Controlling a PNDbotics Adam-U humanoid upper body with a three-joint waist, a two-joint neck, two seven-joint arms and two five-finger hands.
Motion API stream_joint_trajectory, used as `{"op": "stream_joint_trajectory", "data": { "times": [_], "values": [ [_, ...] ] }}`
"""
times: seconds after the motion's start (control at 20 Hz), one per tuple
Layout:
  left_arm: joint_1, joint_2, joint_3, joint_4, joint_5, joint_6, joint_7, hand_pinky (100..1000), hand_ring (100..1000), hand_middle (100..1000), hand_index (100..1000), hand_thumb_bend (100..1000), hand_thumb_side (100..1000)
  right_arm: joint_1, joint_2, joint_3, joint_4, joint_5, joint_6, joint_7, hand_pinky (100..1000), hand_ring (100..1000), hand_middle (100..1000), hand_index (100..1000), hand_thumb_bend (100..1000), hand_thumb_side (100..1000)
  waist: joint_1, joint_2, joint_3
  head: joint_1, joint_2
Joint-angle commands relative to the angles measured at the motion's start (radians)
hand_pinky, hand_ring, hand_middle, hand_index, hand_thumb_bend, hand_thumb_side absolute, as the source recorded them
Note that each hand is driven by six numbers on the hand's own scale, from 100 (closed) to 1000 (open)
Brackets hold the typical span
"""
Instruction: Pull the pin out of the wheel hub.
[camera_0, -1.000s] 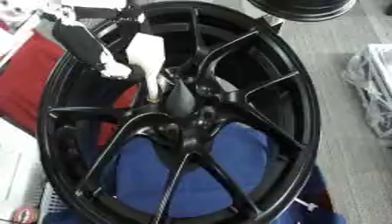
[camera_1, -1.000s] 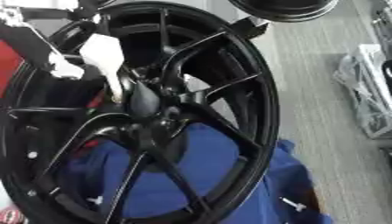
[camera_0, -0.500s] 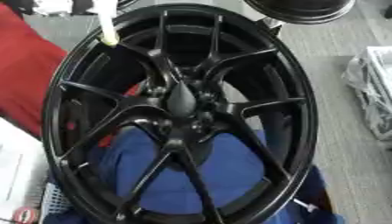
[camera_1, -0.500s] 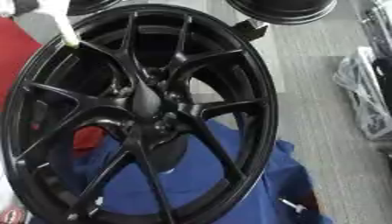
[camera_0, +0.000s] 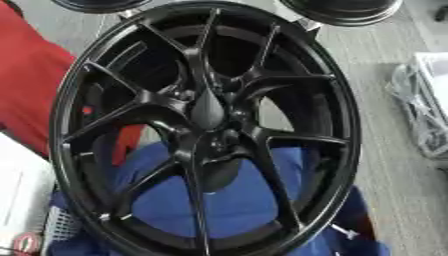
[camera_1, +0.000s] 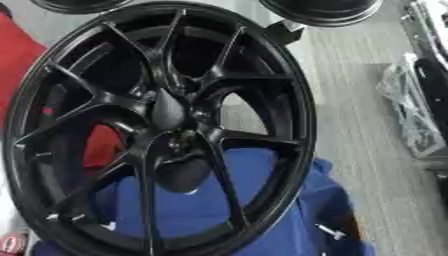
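Observation:
A large black alloy wheel (camera_0: 206, 125) with thin forked spokes fills both eye views, resting on a blue cloth (camera_0: 236, 200). Its hub (camera_0: 208, 111) sits at the centre, dark and glossy. I can make out no pin in the hub. Neither of my hands shows in either view.
A red cloth (camera_0: 31, 85) lies at the left behind the wheel. Two more black rims (camera_0: 346, 9) stand at the far edge. Clear plastic wrapping (camera_0: 424, 112) lies on the grey floor at the right. A white object (camera_0: 19, 190) sits at the lower left.
A white and black hand that was at the hub a second ago rose to the wheel's upper left rim with a pale pin-like piece, then left the view. The camera shifted slightly.

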Motion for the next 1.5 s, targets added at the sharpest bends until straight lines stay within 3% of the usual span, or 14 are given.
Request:
{"op": "stream_joint_trajectory", "data": {
  "times": [0.05,0.35,0.45,0.5,0.7,0.85,1.0,1.15,1.3,1.5],
  "values": [
    [0.067,0.094,0.096,0.074,0.047,-0.005,0.082,677,641,503,447,181,198,-0.010,-0.040,-0.023,-0.018,0.003,-0.004,-0.012,859,731,655,712,100,637,-0.004,-0.033,0.005,-0.003,-0.001],
    [0.271,0.102,0.175,0.156,0.102,-0.043,0.182,689,668,554,553,273,368,0.002,-0.048,-0.051,-0.024,0.002,-0.012,-0.041,859,732,656,713,100,630,-0.025,-0.030,0.026,0.004,-0.017],
    [0.311,0.088,0.179,0.163,0.108,-0.059,0.183,714,719,637,655,361,492,0.004,-0.045,-0.057,-0.024,-0.001,-0.014,-0.049,859,732,656,713,100,631,-0.031,-0.030,0.030,0.004,-0.023],
    [0.328,0.082,0.178,0.164,0.106,-0.067,0.175,745,785,747,782,450,615,0.003,-0.044,-0.057,-0.024,-0.002,-0.014,-0.050,859,732,656,713,100,632,-0.033,-0.030,0.030,0.003,-0.027],
    [0.377,0.061,0.182,0.155,0.076,-0.097,0.113,776,842,826,862,584,811,0.002,-0.042,-0.056,-0.025,-0.003,-0.015,-0.049,860,732,656,714,100,636,-0.040,-0.027,0.030,0.000,-0.035],
    [0.395,0.053,0.190,0.136,0.068,-0.112,0.098,769,837,817,854,543,835,0.002,-0.042,-0.059,-0.024,-0.004,-0.015,-0.052,860,732,657,714,100,635,-0.042,-0.026,0.030,0.001,-0.038],
    [0.400,0.043,0.206,0.114,0.106,-0.128,0.144,752,822,789,819,429,852,-0.001,-0.045,-0.061,-0.025,-0.004,-0.016,-0.056,860,733,658,715,100,632,-0.044,-0.025,0.032,-0.001,-0.041],
    [0.400,0.021,0.220,0.064,0.206,-0.160,0.253,744,819,785,799,360,818,-0.004,-0.048,-0.061,-0.026,-0.001,-0.018,-0.059,860,733,660,717,100,629,-0.048,-0.027,0.032,0.005,-0.048],
    [0.413,-0.009,0.228,-0.004,0.305,-0.195,0.379,743,821,790,805,350,809,-0.005,-0.053,-0.062,-0.028,0.003,-0.019,-0.063,860,735,662,718,100,632,-0.050,-0.026,0.033,0.008,-0.053],
    [0.442,-0.060,0.222,-0.109,0.356,-0.210,0.507,738,817,786,801,362,798,-0.004,-0.051,-0.065,-0.030,0.007,-0.019,-0.072,861,737,665,720,100,641,-0.054,-0.025,0.033,0.007,-0.061]
  ]
}}
